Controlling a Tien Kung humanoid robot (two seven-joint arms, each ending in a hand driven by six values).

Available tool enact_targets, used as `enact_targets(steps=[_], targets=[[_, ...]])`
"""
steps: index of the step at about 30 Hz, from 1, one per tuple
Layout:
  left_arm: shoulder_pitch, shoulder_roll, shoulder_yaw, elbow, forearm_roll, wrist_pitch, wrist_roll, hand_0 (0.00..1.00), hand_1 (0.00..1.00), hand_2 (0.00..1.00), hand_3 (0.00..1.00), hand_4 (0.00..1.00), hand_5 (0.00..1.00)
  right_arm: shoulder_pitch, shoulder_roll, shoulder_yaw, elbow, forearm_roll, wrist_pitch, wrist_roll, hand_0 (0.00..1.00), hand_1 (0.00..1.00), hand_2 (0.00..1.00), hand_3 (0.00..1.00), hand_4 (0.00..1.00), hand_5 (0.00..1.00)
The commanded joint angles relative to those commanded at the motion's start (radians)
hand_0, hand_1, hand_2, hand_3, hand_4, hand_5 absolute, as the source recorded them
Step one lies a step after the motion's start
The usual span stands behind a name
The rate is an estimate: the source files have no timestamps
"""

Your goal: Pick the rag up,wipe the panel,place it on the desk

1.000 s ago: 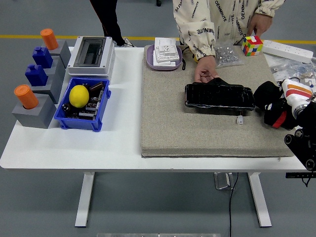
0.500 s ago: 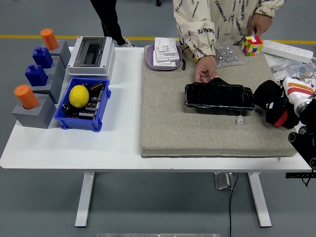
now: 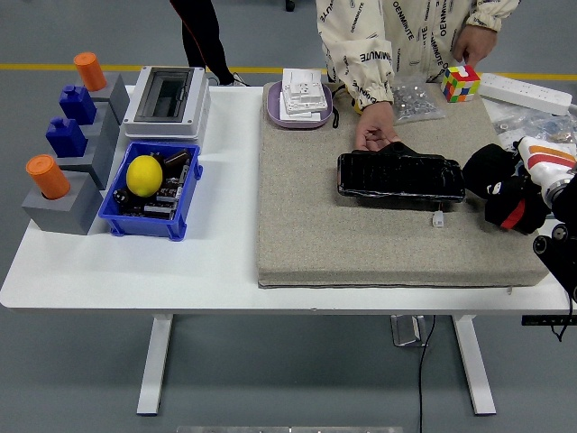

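Note:
A glossy black panel [image 3: 401, 178] lies across the grey felt mat [image 3: 361, 244]. A black tab sticks out at the panel's far edge. A person's hand [image 3: 373, 129] rests on the mat there, touching the tab. My right hand [image 3: 501, 188], with a white and orange wrist, sits at a black rag with a red patch, just off the panel's right end, close to it. From here the hand and the rag are a dark lump and I cannot make out whether the hand holds it. The left arm is out of sight.
A blue bin [image 3: 149, 194] with a yellow lemon [image 3: 144, 175], grey blocks with orange and blue pegs [image 3: 68, 135] and a grey electrical box [image 3: 167, 99] stand at the left. Behind the mat are a tray of white switches [image 3: 302, 95], a bag of screws [image 3: 415, 99], a colour cube [image 3: 460, 83] and a power strip [image 3: 527, 90].
My right wrist has drifted slightly up and to the right. The panel, the tab and the person's hand have stayed put.

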Motion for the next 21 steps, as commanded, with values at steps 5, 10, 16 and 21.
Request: enact_targets(steps=[5, 10, 16, 21], targets=[[0.001, 0.000, -0.002, 0.000, 0.001, 0.000, 0.000, 0.643, 0.693, 0.734, 0.564, 0.597, 0.468, 0.001, -0.009, 0.000, 0.013, -0.002, 0.020, -0.006, 0.559, 0.549, 0.629, 0.539, 0.998, 0.373], [0.002, 0.000, -0.004, 0.000, 0.003, 0.000, 0.001, 0.644, 0.693, 0.734, 0.565, 0.597, 0.469, 0.001, -0.024, 0.000, 0.036, -0.004, 0.044, -0.015, 0.585, 0.568, 0.650, 0.566, 0.998, 0.399], [0.001, 0.000, -0.003, 0.000, 0.002, 0.000, -0.001, 0.643, 0.692, 0.734, 0.563, 0.597, 0.469, 0.003, -0.036, 0.006, 0.053, -0.008, 0.058, -0.020, 0.616, 0.585, 0.662, 0.598, 0.998, 0.428], [-0.001, 0.001, -0.004, 0.000, 0.003, 0.000, -0.001, 0.642, 0.692, 0.734, 0.563, 0.597, 0.469, 0.008, -0.053, 0.012, 0.078, -0.009, 0.061, -0.023, 0.620, 0.594, 0.666, 0.611, 0.998, 0.431]])
